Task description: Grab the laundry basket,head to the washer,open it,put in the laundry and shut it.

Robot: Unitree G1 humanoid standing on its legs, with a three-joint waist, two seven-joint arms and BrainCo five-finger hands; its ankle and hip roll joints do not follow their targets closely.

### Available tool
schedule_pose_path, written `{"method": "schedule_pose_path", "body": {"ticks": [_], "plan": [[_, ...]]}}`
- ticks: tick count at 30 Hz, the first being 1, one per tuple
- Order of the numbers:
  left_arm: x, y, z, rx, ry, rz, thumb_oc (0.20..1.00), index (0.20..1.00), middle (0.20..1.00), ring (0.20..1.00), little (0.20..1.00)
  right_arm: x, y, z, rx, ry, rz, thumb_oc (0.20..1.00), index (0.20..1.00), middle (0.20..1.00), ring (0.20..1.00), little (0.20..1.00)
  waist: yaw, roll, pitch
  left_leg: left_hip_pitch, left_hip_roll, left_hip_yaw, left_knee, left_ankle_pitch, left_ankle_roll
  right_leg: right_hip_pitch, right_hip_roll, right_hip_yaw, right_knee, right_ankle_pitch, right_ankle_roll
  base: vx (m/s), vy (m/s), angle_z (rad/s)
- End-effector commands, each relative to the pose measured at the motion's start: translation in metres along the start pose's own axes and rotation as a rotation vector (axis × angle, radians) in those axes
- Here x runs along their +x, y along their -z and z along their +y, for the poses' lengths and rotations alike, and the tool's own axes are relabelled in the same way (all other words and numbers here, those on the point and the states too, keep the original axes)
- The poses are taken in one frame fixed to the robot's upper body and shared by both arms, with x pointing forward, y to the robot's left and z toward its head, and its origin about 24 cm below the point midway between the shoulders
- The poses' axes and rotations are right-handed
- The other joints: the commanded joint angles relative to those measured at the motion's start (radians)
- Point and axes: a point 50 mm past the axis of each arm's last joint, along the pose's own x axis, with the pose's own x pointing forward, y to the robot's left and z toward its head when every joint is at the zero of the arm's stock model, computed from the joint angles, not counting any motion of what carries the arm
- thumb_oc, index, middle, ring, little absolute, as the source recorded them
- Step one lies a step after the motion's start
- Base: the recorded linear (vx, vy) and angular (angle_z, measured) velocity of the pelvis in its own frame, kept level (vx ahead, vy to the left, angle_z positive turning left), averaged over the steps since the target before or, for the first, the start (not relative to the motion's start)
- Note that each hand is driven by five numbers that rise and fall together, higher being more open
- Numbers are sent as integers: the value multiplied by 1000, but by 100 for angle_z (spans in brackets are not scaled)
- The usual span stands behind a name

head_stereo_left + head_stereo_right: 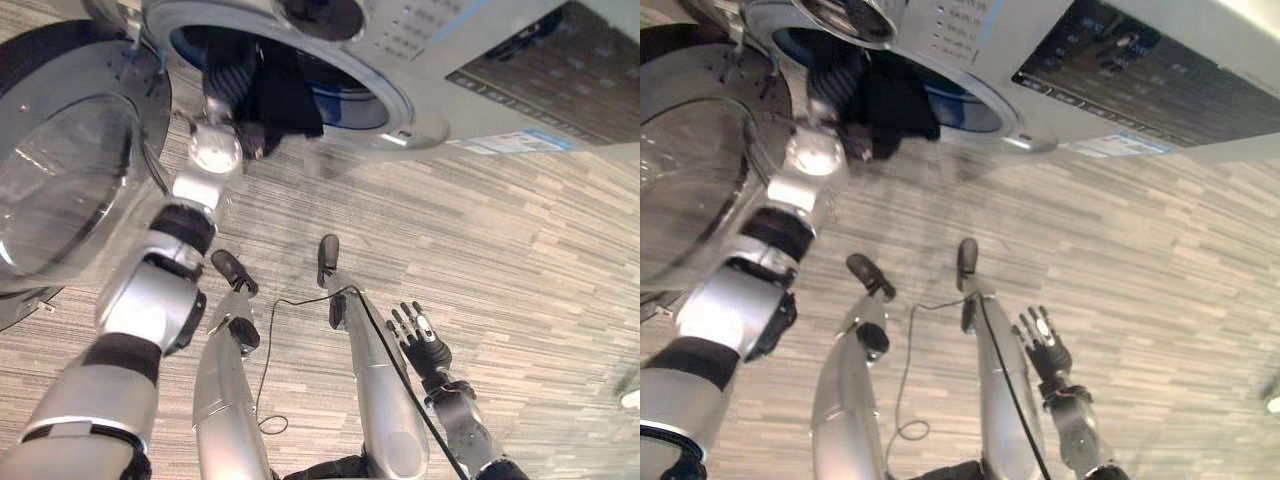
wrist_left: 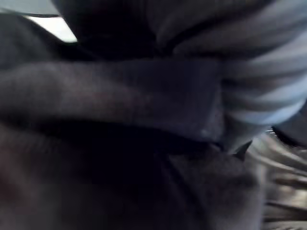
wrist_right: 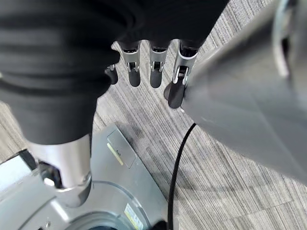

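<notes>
Laundry (image 1: 275, 105) in the washer (image 1: 420, 60) mouth, door (image 1: 70, 170) to its left.

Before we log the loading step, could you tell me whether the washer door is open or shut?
Open. The washer door is swung aside, the drum opening is exposed, and dark laundry hangs at its mouth by the left hand.
</notes>
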Motion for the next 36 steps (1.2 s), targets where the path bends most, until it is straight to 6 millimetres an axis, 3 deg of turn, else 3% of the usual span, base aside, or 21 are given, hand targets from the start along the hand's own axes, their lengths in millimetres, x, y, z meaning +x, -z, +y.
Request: {"method": "schedule_pose_path", "body": {"ticks": [1,8,13,14,16,17,18,20,22,23,27,29,30,34,36], "plan": [[6,-60,-18,-171,41,-224,200,200,200,200,200,-16,4,-6,-76,-19,65,1000,1000,1000,1000,1000,-33,88,-36,-87,70,-16,53,-40,-95,-5,-23,23,90,-114,58,18,-1,-3],[7,-113,-39,-296,114,-347,200,200,200,200,200,-15,-9,-6,-130,-39,58,1000,1000,1000,1000,1000,-54,122,-21,-106,70,0,88,-58,-88,-52,0,62,116,-131,45,31,12,-10],[20,-129,-24,-363,70,-310,200,200,200,200,200,-13,-27,-3,-161,-36,9,1000,1000,1000,1000,1000,-60,145,-9,-122,74,7,116,-69,-85,-80,3,81,157,-156,36,23,5,-5],[28,-123,-8,-371,13,-234,200,200,200,200,200,-14,-33,-2,-164,-32,-12,1000,1000,1000,1000,1000,-64,160,-8,-123,69,14,114,-68,-86,-88,-1,89,166,-160,34,37,18,-5],[33,-130,-1,-377,7,-218,200,200,200,200,200,-13,-38,-1,-177,-28,-22,1000,1000,1000,1000,1000,-66,170,-9,-121,63,18,105,-65,-86,-94,-4,92,167,-161,34,38,36,-4],[41,-137,32,-430,-54,-181,360,360,360,360,360,-13,-46,-1,-200,-32,-30,1000,1000,1000,1000,1000,-68,183,-16,-117,56,22,86,-58,-89,-98,2,99,163,-158,37,42,68,-2],[40,-161,38,-502,-26,-251,1000,1000,1000,1000,1000,-14,-47,-5,-198,-12,-24,1000,1000,1000,1000,1000,-73,187,-21,-117,52,22,77,-55,-90,-100,9,104,159,-155,39,55,84,-5],[28,-216,45,-573,41,-457,1000,1000,1000,1000,1000,-19,-53,-14,-162,30,-51,1000,1000,1000,1000,1000,-71,192,-26,-117,46,21,55,-49,-89,-100,14,107,142,-147,43,32,33,-6],[21,-225,48,-548,32,-526,1000,1000,1000,1000,1000,-26,-49,-19,-153,48,-45,1000,1000,1000,1000,1000,-65,188,-30,-115,45,17,42,-45,-88,-96,15,104,129,-142,46,5,-16,-11],[24,-209,46,-385,10,-488,1000,1000,1000,1000,1000,-34,-47,-25,-178,61,-17,1000,1000,1000,1000,1000,-53,189,-38,-108,48,12,29,-36,-88,-83,15,94,115,-137,47,-18,-48,-9],[38,-163,49,353,-4,-319,1000,1000,1000,1000,1000,-34,-49,-36,-216,80,40,1000,1000,1000,1000,1000,-27,194,-35,-76,52,-7,16,-15,-94,-42,17,73,123,-148,42,-20,-58,2],[40,-152,41,668,15,-306,1000,1000,1000,1000,1000,-32,-46,-41,-213,91,65,1000,1000,1000,1000,1000,-23,195,-29,-60,52,-8,5,-7,-95,-27,19,63,120,-144,41,-40,0,9],[39,-131,31,1038,83,-277,1000,1000,1000,1000,1000,-32,-42,-40,-209,67,96,1000,1000,1000,1000,1000,-20,187,-23,-48,54,-9,-4,-2,-97,-12,20,54,115,-140,43,-36,6,16],[31,-112,9,1468,260,-330,1000,1000,1000,1000,1000,-38,-35,-44,-194,63,159,1000,1000,1000,1000,1000,-9,180,-20,-29,53,-21,-16,1,-103,7,22,43,111,-140,45,-19,-4,11],[26,-108,3,1532,310,-365,1000,1000,1000,1000,1000,-37,-34,-43,-184,57,167,1000,1000,1000,1000,1000,-5,177,-18,-26,53,-22,-17,1,-104,12,22,40,109,-139,45,-8,0,11]]}}
